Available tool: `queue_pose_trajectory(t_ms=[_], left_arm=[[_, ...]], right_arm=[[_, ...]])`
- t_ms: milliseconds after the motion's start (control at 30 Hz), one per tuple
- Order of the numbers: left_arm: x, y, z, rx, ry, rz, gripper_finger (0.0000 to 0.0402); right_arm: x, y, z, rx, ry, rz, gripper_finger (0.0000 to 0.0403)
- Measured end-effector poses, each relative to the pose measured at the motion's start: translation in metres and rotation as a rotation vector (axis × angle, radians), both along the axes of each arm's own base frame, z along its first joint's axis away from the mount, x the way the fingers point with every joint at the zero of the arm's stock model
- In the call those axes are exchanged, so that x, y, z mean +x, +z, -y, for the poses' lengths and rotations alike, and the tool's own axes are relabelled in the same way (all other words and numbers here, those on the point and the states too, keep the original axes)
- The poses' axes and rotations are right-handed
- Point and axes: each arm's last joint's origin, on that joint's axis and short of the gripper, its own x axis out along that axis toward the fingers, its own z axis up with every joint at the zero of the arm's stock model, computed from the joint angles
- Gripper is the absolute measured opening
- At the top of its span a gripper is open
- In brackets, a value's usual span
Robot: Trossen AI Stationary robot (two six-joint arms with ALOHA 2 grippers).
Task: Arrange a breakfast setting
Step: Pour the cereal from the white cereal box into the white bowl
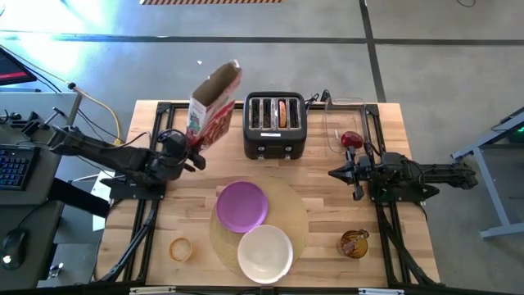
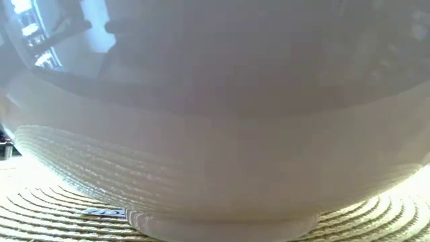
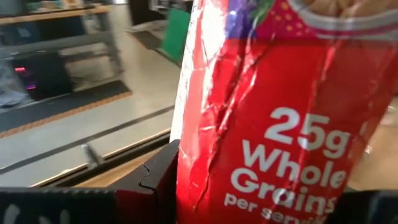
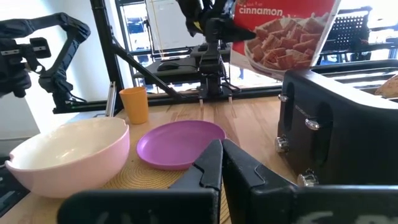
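Observation:
My left gripper (image 1: pixel 193 154) is at the table's far left, shut on a red cereal box (image 1: pixel 214 102), which fills the left wrist view (image 3: pixel 273 112). A round tan mat (image 1: pixel 291 215) at the near middle carries a purple plate (image 1: pixel 241 205) and a white bowl (image 1: pixel 264 252). The bowl's foot (image 2: pixel 222 225) rests on the mat. An amber glass cup (image 1: pixel 354 243) stands at the near right. A red fruit (image 1: pixel 352 139) lies at the far right. My right gripper (image 1: pixel 337 174) is shut and empty, right of the plate (image 4: pixel 180 143). No spoon shows. My left gripper pinches the cereal box's lower end (image 3: pixel 205 186) between its two fingers, one finger (image 3: pixel 155 180) on each broad face. The box is lifted clear of the table. It tilts, with its open top (image 1: pixel 223 76) toward the far right, above the gripper.
A black toaster (image 1: pixel 275 123) stands at the far middle with something tan in one slot (image 1: pixel 282 113). A clear container (image 1: pixel 344 115) lies right of the toaster, by the red fruit. A small orange cup (image 1: pixel 180 248) stands at the near left.

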Motion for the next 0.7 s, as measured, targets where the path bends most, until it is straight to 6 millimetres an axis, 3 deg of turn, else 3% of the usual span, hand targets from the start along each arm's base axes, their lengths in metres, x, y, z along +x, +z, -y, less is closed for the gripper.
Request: queue_pose_trajectory(t_ms=[333,700], left_arm=[[-0.013,0.016,0.003,0.046,-0.120,0.012,0.0160],[-0.020,0.041,0.009,0.058,-0.382,0.008,0.0160]], right_arm=[[0.000,0.000,0.000,0.000,0.000,-0.001,0.0000],[0.000,0.000,0.000,0.000,-0.001,0.000,0.0000]])
